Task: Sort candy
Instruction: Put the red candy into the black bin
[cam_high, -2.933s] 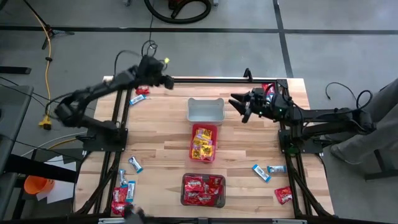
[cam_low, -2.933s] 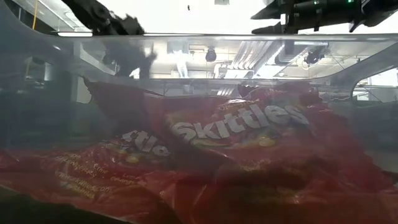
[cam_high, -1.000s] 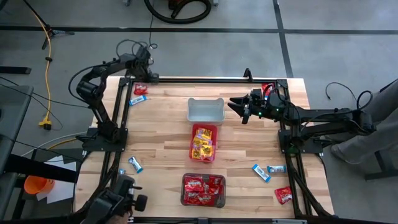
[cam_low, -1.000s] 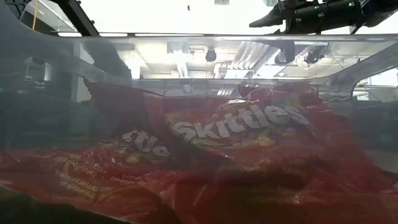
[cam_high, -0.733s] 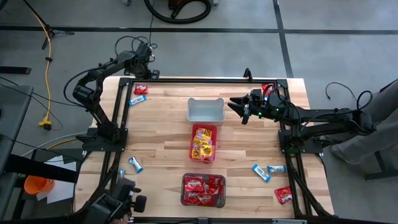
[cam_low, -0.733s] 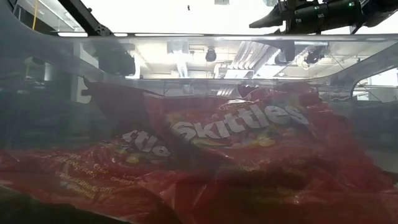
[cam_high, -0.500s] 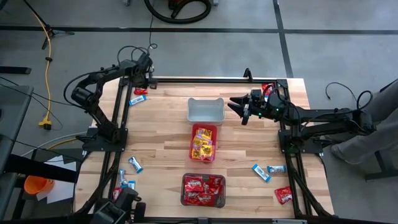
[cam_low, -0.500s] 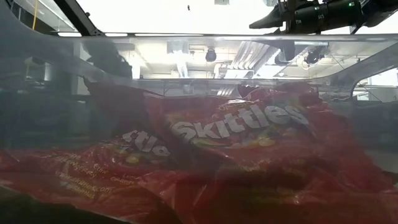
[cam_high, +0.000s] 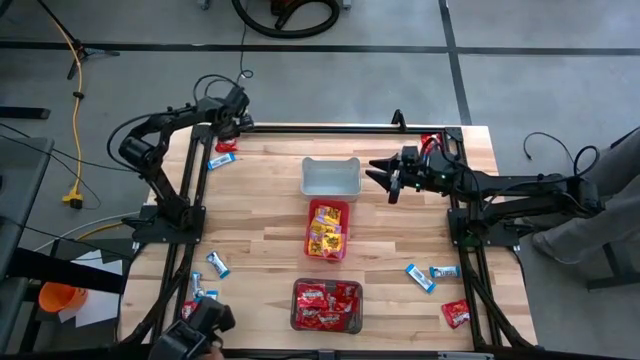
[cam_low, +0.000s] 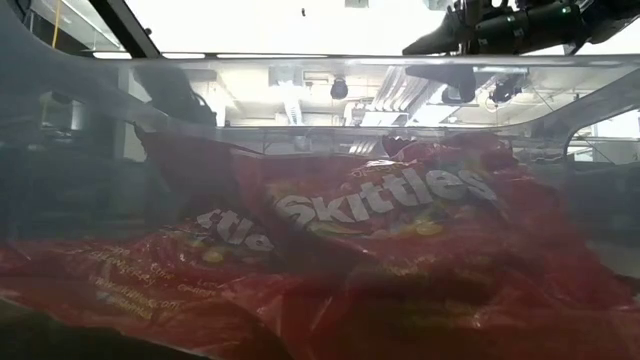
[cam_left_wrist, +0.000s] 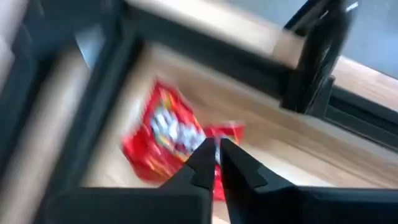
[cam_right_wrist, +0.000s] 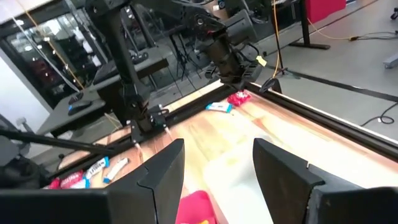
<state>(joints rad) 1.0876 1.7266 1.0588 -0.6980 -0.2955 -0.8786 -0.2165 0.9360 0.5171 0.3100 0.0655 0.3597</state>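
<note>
White "Skittles" lettering reads across the crinkled red candy packets (cam_low: 380, 200) filling the dark rectangular bin (cam_high: 327, 305) at the wooden table's (cam_high: 260, 220) near edge; yellow packets (cam_high: 327, 238) lie in the pink bin (cam_high: 328, 208), and the grey bin (cam_high: 330, 177) sits beyond it. The left gripper (cam_left_wrist: 217, 146), fingers pressed together, hangs over a red wrapped packet (cam_left_wrist: 163, 135) at the far left corner, beside a blue-and-white packet (cam_high: 222, 160). The right gripper (cam_high: 383, 168), fingers spread, hovers just beside the grey bin; more loose packets (cam_high: 432, 274) lie along both sides.
</note>
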